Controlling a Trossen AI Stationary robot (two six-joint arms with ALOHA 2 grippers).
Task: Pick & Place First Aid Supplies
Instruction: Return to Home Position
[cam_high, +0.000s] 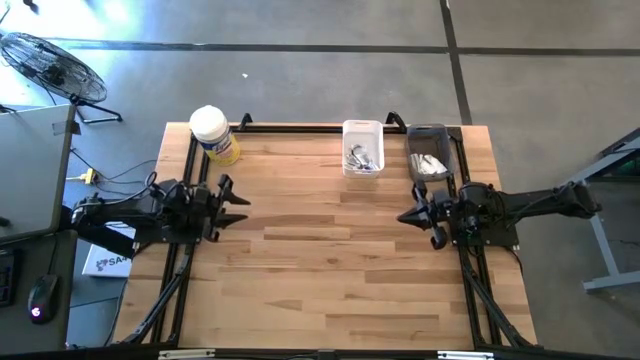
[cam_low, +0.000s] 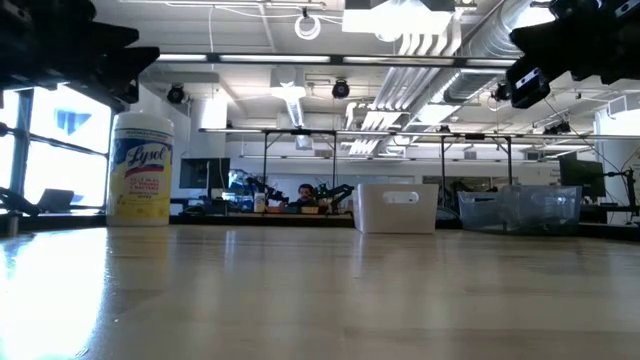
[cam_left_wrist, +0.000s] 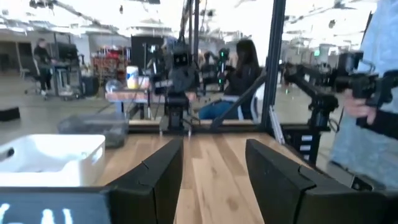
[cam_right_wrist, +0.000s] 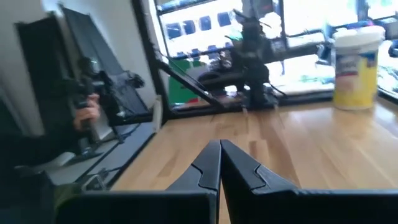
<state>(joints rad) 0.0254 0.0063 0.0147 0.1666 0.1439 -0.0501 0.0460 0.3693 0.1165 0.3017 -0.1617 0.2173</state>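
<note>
Left claw (cam_high: 238, 203) is open and empty, right claw (cam_high: 405, 216) is closed on nothing, both above the worktop (cam_high: 320, 270).

Bare tabletop (cam_high: 320, 270) spans between the left tool (cam_high: 240, 208) and right tool (cam_high: 404, 216); a yellow tub (cam_high: 214, 134) stands beside the left tool, a white bin (cam_high: 362, 146) and black bin (cam_high: 430, 152) beside the right.

The left claw (cam_left_wrist: 214, 152) is held level well above the wooden bench (cam_left_wrist: 214, 180), its two dark fingers (cam_left_wrist: 155, 180) standing well apart with bare planks showing between them. A white bin (cam_left_wrist: 53, 158) is sitting on the bench, with a darker bin (cam_left_wrist: 93, 126) just behind it. At the far edge the other arm (cam_left_wrist: 177, 74) is facing this way. Beyond it a dark-haired person (cam_left_wrist: 242, 68) is sitting, and a person in pale blue (cam_left_wrist: 373, 62) is standing nearer.
</note>
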